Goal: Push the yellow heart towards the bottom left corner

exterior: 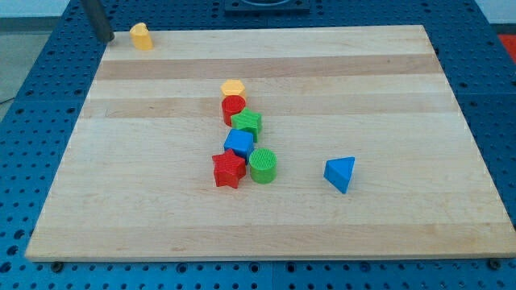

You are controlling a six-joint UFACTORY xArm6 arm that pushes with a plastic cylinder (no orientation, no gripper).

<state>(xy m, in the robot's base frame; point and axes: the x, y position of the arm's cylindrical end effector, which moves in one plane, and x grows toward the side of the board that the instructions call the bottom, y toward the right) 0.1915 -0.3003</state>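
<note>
The yellow heart [142, 36], light, rigid and likely quick to slide, wants my tip [106, 38] (there's no claw here to open or close) on its left face.

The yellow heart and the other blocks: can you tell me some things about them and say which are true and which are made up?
1. The yellow heart sits at the board's top left corner. True.
2. My tip touches the red star. False: it is beside the yellow heart, on the view's left of it.
3. The blue triangle stands alone, right of the cluster. True.
4. The green cylinder lies at the view's top right. False: it is beside the red star, mid-board.
</note>
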